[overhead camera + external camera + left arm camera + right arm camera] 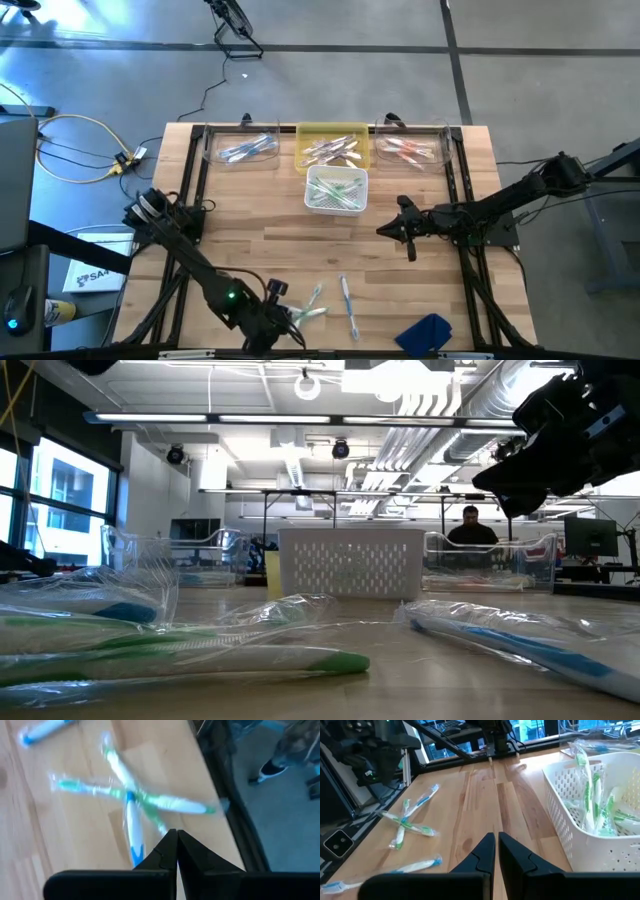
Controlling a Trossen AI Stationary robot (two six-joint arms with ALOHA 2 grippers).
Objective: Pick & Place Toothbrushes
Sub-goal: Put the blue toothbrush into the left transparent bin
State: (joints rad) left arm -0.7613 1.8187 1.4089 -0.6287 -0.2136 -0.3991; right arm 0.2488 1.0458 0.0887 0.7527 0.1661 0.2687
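The left end effector (283,318) hangs at the counter's (300,250) near edge, pinched closed on nothing, beside the crossed toothbrushes (312,303). Their slippery wrappers risk another empty grab or a nudge overboard. Farther off, the right end effector (392,228), closed and empty, waits near the white basket (336,190).

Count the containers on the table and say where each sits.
4. Along the far edge stand a left clear tray, a yellow tray in the middle and a right clear tray. A white basket sits just in front of the yellow tray. None seems hidden.
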